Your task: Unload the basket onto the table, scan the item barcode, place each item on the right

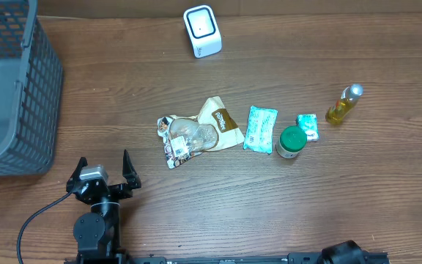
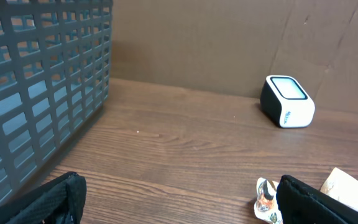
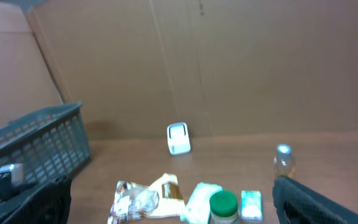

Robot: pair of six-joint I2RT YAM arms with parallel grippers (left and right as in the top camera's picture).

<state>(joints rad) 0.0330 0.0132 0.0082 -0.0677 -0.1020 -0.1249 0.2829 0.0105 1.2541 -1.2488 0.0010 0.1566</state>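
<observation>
A white barcode scanner (image 1: 202,31) is stood at the far edge of the wooden table (image 1: 357,191), and everything else is placed from it. On the near side of the scanner, well apart from it, a row of items is laid out. A crumpled snack bag (image 1: 196,133) is found almost straight in front of it. Running off to the scanner's right are a teal wipes packet (image 1: 260,128), a green-lidded jar (image 1: 291,141), a small teal packet (image 1: 308,126) just beside the jar, and a yellow bottle (image 1: 343,105) at the end. A gray mesh basket (image 1: 13,88) is set well to the scanner's left. The left gripper (image 1: 105,163) is held nearer than the row and to the scanner's left, below the basket's near corner. Its jaws are spread fully wide and nothing is gripped between them. The right gripper (image 3: 171,199) is seen as two dark fingers at the lower corners of its own wrist view. These are likewise parted wide and empty, and the scanner is faced across the row of items. No item is touched by either gripper.
</observation>
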